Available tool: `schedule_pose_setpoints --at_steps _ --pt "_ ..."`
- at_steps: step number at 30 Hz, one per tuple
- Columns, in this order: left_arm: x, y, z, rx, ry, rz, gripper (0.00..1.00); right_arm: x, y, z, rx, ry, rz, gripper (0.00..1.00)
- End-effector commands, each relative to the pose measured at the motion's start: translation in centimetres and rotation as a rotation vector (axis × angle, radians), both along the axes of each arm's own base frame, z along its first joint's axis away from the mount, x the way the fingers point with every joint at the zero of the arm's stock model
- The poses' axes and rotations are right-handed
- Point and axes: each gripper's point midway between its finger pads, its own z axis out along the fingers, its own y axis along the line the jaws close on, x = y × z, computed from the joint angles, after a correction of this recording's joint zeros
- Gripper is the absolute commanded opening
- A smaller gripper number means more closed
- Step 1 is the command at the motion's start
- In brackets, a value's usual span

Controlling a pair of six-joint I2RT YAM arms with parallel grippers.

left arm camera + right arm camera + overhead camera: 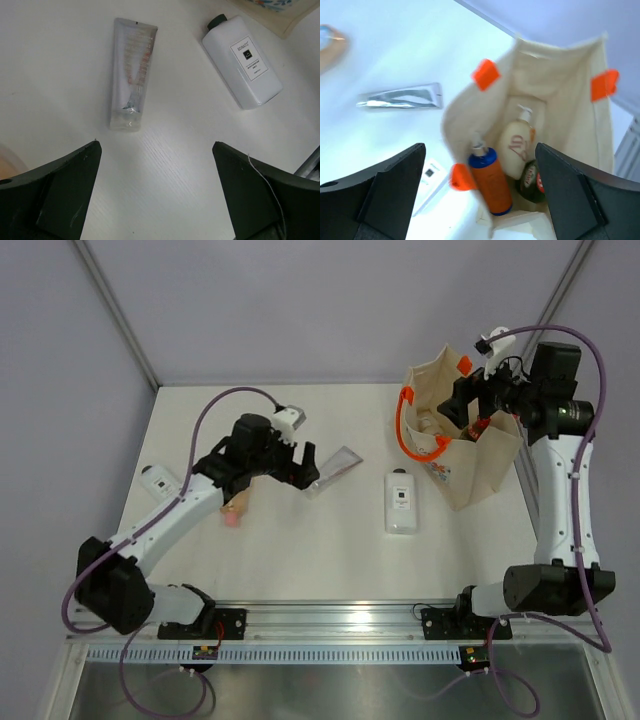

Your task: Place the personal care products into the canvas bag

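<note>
The left tool [300,464] hangs spread and empty well above the bench [320,560]. The silver tube [131,75] lies just ahead of it and a little left of the midline between the fingers. In the left wrist view the tube's long axis runs away from the tool, across the line on which the fingers close. I judge a short reach forward and a drop would let the fingers close across the tube's narrow width. The left arm is plainly the nearer one for this piece.

Further out to the right is the white bottle [242,59], lying flat, label up, its dark cap pointing away, well apart from the tube. It sits between the two arms, near the bag. The peach tube [235,510] lies on the near side, beside and partly under the left arm.

The right tool [480,150] is spread too, pinching nothing, and hovers over the open mouth of the bag [570,100], which stands at the far right of the bench. Inside, upright or leaning, are the orange bottle [491,186], the cream bottle [515,142] and the green bottle [532,180], close together.

Count:
- Tools: two.
- Bag: one.
- Products: seven, with three in the bag and four on the bench.
</note>
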Motion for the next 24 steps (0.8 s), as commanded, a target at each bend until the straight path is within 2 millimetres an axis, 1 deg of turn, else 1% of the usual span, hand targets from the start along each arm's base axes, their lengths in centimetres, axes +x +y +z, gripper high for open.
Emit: schedule_pose_setpoints --at_steps 1,2,3,4,5,6,7,8,9,10,11,12,13,14,15,18,19,20,21,22,24 --pt "2.3 -1.5 -1.8 0.204 -0.08 -0.066 0.99 -7.6 5.8 2.0 0.122 -0.034 0.37 1.0" --pt "2.9 -1.8 -2.5 0.235 -0.084 -0.074 0.99 -8.9 6.6 1.7 0.131 -0.052 0.441 1.0" --pt "3.7 -2.2 -2.6 0.261 -0.105 -0.098 0.99 -10.2 7.4 1.4 0.163 -0.05 0.493 0.99" --pt "4.4 -2.6 -3.3 0.276 -0.107 -0.108 0.99 -12.2 8.5 0.7 0.215 -0.049 0.563 1.0" --pt "5.1 -2.9 -5.6 0.321 -0.07 -0.117 0.99 -12.8 8.9 0.0 0.234 -0.044 0.58 0.99" --pt "6.0 -3.3 -5.5 0.331 -0.086 -0.121 0.98 -13.9 9.3 0.3 0.237 -0.072 0.592 1.0" --pt "6.5 -3.6 -6.2 0.348 -0.077 -0.122 0.98 -13.6 9.4 -1.4 0.248 -0.077 0.593 1.0" --pt "6.8 -3.9 -8.1 0.386 -0.049 -0.129 0.97 -13.8 9.5 -2.0 0.268 -0.057 0.58 0.99" --pt "6.9 -4.1 -8.7 0.405 -0.034 -0.134 0.97 -14.1 9.5 -2.3 0.265 -0.071 0.577 0.99" --pt "7.6 -4.8 -8.4 0.409 -0.045 -0.133 0.97 -14.1 9.5 -3.5 0.273 -0.054 0.574 0.99" --pt "7.8 -4.9 -8.9 0.427 -0.04 -0.128 0.97 -14.2 9.5 -4.0 0.277 -0.046 0.577 1.0" --pt "7.8 -5.3 -10.5 0.455 -0.011 -0.136 0.97 -14.3 9.6 -4.3 0.279 -0.039 0.584 1.0" --pt "7.9 -5.4 -10.9 0.466 -0.003 -0.137 0.97 -14.5 9.6 -4.5 0.288 -0.024 0.591 1.0" --pt "8.6 -5.4 -10.9 0.49 -0.011 -0.112 0.96 -14.5 9.6 -4.6 0.291 -0.018 0.591 0.99" --pt "8.6 -5.4 -12.4 0.516 0.021 -0.112 0.96 -14.5 9.7 -4.6 0.292 -0.02 0.594 0.99" --pt "9.0 -5.7 -13.5 0.536 0.042 -0.104 0.95 -14.9 9.8 -4.6 0.302 -0.021 0.608 1.0" --pt "8.9 -5.8 -14.5 0.549 0.06 -0.111 0.95 -15.0 9.9 -4.7 0.309 -0.015 0.613 1.0" --pt "9.0 -6.0 -14.7 0.551 0.06 -0.113 0.93 -15.1 9.9 -4.8 0.309 -0.015 0.613 0.99" --pt "8.9 -5.9 -15.7 0.568 0.08 -0.118 0.92 -15.1 9.9 -5.0 0.307 -0.014 0.611 0.99" --pt "9.0 -6.0 -15.9 0.573 0.083 -0.116 0.92 -15.1 9.8 -5.1 0.306 -0.012 0.61 0.99" --pt "9.1 -6.2 -16.3 0.583 0.096 -0.116 0.86 -15.2 9.8 -5.1 0.304 -0.014 0.613 0.99"
